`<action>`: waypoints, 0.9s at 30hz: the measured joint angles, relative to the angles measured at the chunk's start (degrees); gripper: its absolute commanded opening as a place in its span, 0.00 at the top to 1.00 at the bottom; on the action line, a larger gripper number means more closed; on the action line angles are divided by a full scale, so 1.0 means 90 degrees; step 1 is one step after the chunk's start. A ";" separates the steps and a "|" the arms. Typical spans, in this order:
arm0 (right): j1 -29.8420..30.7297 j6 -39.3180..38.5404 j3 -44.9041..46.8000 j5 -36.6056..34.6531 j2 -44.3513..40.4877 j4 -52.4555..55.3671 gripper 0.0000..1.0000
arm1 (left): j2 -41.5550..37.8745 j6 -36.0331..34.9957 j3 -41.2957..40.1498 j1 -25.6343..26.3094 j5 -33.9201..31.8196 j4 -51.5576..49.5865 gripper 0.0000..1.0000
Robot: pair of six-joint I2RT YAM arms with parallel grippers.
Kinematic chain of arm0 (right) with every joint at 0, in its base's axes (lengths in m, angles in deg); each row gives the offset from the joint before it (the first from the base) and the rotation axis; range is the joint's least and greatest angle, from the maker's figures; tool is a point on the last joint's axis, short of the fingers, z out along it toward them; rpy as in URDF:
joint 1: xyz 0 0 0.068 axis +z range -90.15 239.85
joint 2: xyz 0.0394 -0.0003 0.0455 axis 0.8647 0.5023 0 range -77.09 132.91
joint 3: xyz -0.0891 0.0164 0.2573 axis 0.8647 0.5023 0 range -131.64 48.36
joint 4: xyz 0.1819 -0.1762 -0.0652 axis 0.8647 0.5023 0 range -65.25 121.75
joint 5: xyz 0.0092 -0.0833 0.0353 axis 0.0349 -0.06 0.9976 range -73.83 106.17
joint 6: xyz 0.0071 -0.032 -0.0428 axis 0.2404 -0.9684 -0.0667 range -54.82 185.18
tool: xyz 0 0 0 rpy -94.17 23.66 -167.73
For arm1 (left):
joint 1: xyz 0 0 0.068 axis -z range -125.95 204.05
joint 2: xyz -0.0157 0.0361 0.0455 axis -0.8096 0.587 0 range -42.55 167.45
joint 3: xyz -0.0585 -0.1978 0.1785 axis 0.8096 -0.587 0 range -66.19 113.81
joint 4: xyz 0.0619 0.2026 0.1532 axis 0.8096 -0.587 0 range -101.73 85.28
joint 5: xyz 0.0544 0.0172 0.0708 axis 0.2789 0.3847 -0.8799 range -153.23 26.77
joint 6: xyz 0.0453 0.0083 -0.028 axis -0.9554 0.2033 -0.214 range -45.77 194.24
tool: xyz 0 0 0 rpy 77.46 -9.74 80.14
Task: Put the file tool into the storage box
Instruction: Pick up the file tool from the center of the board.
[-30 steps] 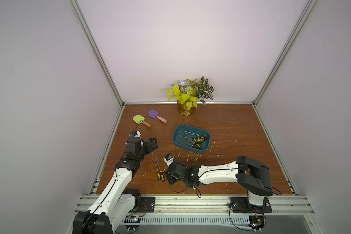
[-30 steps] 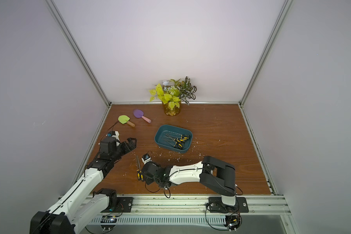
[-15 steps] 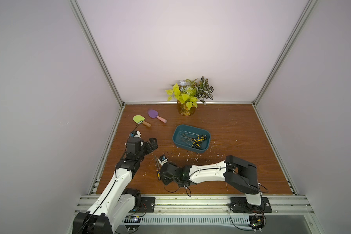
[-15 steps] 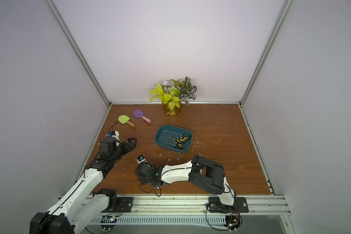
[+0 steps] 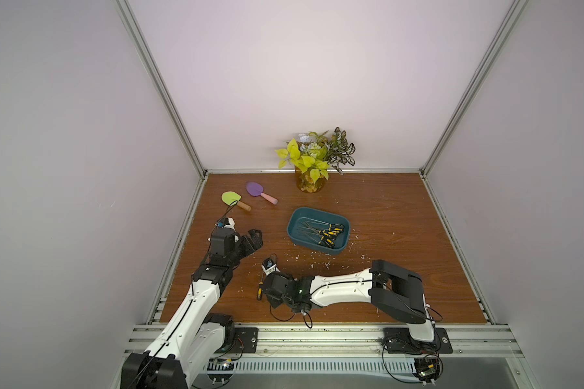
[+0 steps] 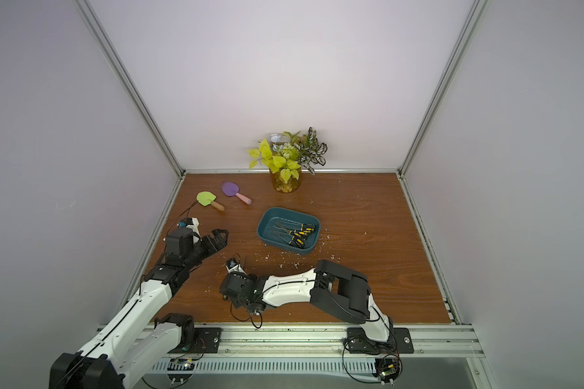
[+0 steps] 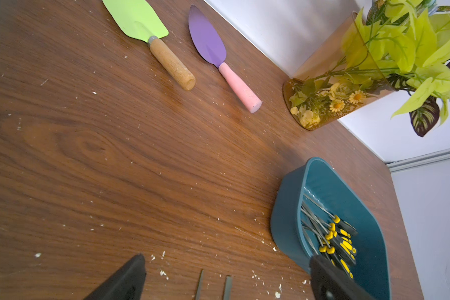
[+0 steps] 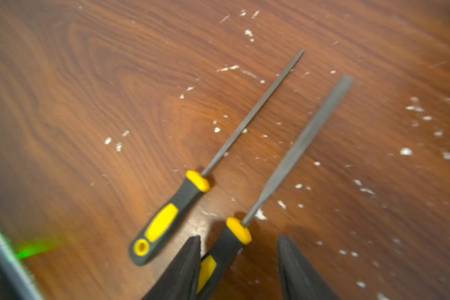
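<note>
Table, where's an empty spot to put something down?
Biggest bare stretch of table: right of the storage box, out to the side rail. Another lies between the trowels and the box. Crowded: the front left, where two files lie by the right gripper and left gripper.

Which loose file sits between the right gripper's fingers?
The flat-bladed file: its handle is inside the open right gripper; the pointed file lies outside.
</note>
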 measured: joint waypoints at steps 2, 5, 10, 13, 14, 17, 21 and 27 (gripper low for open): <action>-0.0007 -0.0010 0.0029 -0.0160 -0.0036 0.0107 0.49 | 0.0000 0.0012 0.0000 0.0000 0.0015 0.0000 0.00; -0.0015 -0.0034 0.0148 -0.0296 -0.0143 0.0170 0.51 | 0.0000 0.0049 0.0000 0.0000 0.0034 0.0000 0.00; -0.0019 -0.0053 0.0471 -0.0452 -0.0444 0.0369 0.52 | 0.0000 0.0073 0.0000 0.0000 0.0078 0.0000 0.00; -0.0022 -0.0049 0.0682 -0.0554 -0.0653 0.0457 0.51 | -0.0007 0.0073 0.0000 0.0000 0.0080 -0.0002 0.00; -0.0027 -0.0046 0.0748 -0.0580 -0.0721 0.0483 0.50 | -0.0017 0.0075 0.0000 0.0000 0.0080 -0.0002 0.00; -0.0056 -0.0019 0.0920 -0.0605 -0.0996 0.0566 0.47 | -0.0066 0.0075 0.0000 0.0000 0.0080 -0.0012 0.00; -0.0095 0.0044 0.1039 -0.0576 -0.1377 0.0583 0.42 | -0.0136 0.0078 0.0000 0.0000 0.0083 -0.0024 0.00; -0.0114 0.0158 0.1049 -0.0347 -0.1554 0.0517 0.41 | -0.0214 0.0078 0.0000 0.0000 0.0083 -0.0041 0.00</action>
